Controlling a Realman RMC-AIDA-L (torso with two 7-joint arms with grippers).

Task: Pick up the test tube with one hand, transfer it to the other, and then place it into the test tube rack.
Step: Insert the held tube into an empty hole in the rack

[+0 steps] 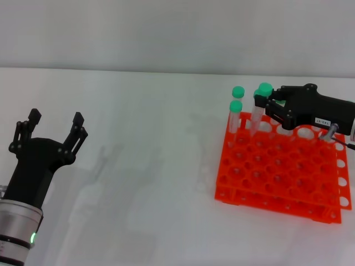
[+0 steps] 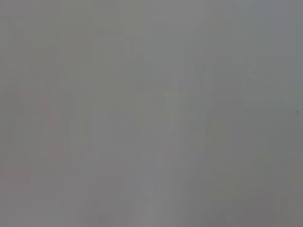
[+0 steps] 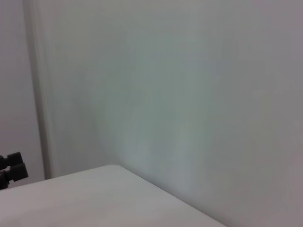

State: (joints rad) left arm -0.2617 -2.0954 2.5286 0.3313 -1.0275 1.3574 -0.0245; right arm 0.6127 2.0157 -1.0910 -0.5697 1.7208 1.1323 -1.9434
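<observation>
The right gripper (image 1: pixel 272 102) holds the tube (image 1: pixel 259 111) by its green cap, fingers closed on it, over the far row of the orange rack (image 1: pixel 277 172). It should lower straight, keeping the tube upright, then release. The left gripper (image 1: pixel 55 127) rests open, well apart.

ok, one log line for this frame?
left gripper: open, empty, parked over table | right gripper: at test tube over test tube rack back row, grip unclear | other tubes racked
</observation>
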